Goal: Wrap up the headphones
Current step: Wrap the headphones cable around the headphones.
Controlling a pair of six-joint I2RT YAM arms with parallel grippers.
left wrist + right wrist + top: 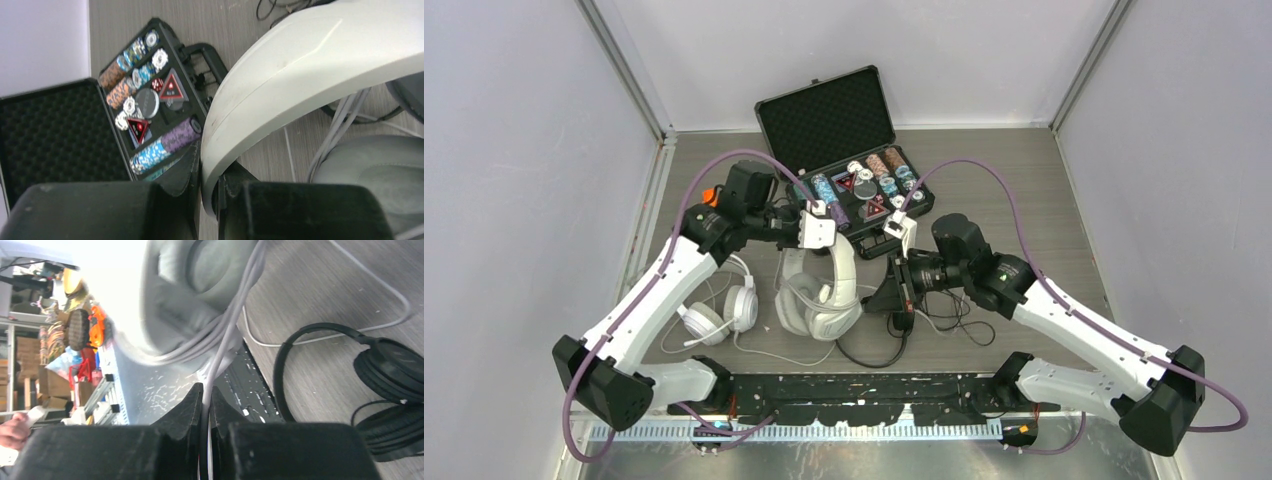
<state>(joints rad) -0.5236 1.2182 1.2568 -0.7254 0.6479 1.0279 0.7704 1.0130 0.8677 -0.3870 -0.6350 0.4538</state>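
White-grey headphones (pixel 822 300) sit at the centre of the top view, cups toward the bottom and headband reaching up toward the open chip case (pixel 829 120) in the upper middle. The left gripper (pixel 210 195) is clenched on that headband, seen at the lower centre of the left wrist view. The right gripper (pixel 205 405) pinches the grey cord (pixel 227 335), which runs up past an ear cup. Black on-ear headphones (pixel 390 365) lie at the right edge of the right wrist view. The white round-cup pair (pixel 724 312) lies left of centre on the table (pixel 1044 190), just beside the left arm.
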